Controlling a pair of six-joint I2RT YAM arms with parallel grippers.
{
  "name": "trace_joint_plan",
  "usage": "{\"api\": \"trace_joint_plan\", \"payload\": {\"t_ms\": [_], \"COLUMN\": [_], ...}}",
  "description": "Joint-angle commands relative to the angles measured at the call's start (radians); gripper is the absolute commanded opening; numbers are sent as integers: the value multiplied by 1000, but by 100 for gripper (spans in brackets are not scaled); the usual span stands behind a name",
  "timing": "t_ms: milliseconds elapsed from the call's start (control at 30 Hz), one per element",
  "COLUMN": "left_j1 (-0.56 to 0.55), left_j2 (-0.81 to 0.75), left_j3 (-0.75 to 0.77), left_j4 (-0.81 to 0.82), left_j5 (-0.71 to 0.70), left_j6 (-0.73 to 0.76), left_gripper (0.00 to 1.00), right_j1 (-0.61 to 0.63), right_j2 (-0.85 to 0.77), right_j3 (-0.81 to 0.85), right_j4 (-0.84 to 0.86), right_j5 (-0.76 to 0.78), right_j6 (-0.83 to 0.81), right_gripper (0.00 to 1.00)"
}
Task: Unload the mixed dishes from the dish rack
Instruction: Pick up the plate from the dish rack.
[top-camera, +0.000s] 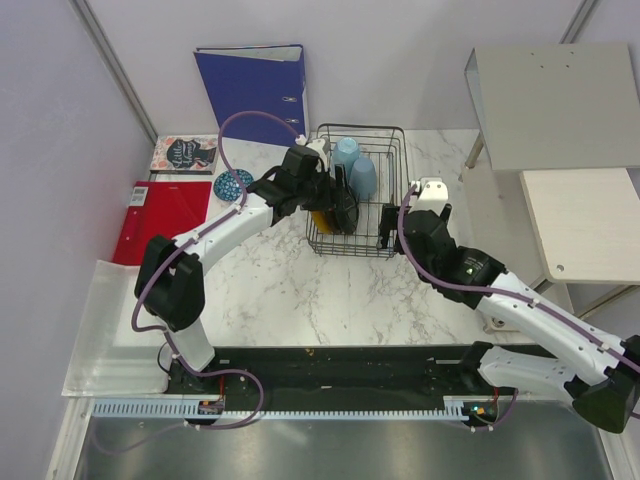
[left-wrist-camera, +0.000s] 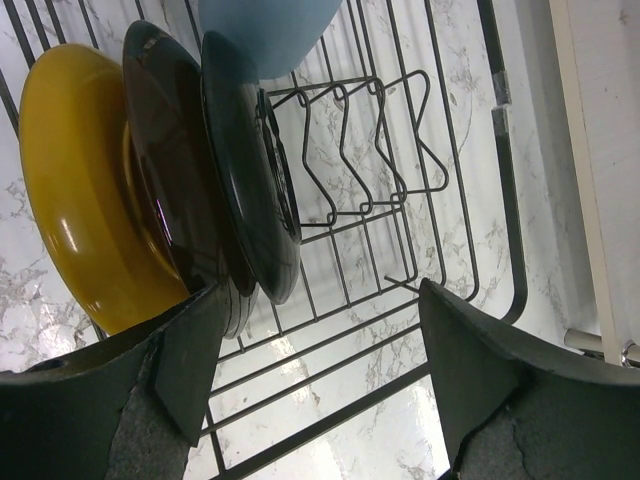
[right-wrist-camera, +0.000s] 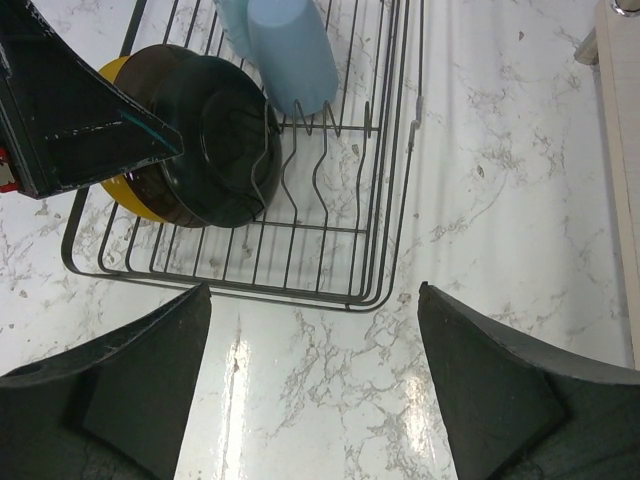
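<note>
Done so far: a small round blue patterned bowl (top-camera: 233, 184) sits on the white marbled bench (top-camera: 270, 290), left of the rectangular black wire dish rack (right-wrist-camera: 300, 293) and apart from it. I judge that this one is already unloaded.

Left in the rack: two pale blue plastic cups (top-camera: 362, 177) stand mouth-down at the far end. Three dishes stand on edge side by side at the left end: a glossy yellow plate (left-wrist-camera: 70, 190), a dark reddish-brown plate (left-wrist-camera: 160, 150) and a glossy black dish (left-wrist-camera: 245, 170). I see only their backs, so I cannot read any pattern.

Progress: early, in my judgement. Most of the load is yet to come out.

My left fingers (top-camera: 335, 200): spread wide, inside the rack at the lower edge of the standing dishes. Only rack wire and bench show between them, and they hold nothing. One finger lies right against the rim of the dark plates, but I cannot tell whether it touches.

My right fingers (top-camera: 400, 212): spread wide and empty, above the bench just off the rack's right side, touching nothing I can see.
</note>
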Motion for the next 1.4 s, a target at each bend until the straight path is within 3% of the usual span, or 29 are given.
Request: {"api": "trace_joint_plan", "payload": {"t_ms": [0,1367], "left_j1": [2,-10], "left_j2": [-27,-72], "left_j3": [14,-1], "left_j4": [32,5], "left_j5": [17,-23], "left_j6": [-5,13], "left_gripper": [84,85], "right_j1": [4,2], "right_j2": [16,49], "right_j3": [26,8], "right_j4": [33,41], "right_j5": [-1,6], "right_j6": [5,14], "right_gripper": [91,92]}}
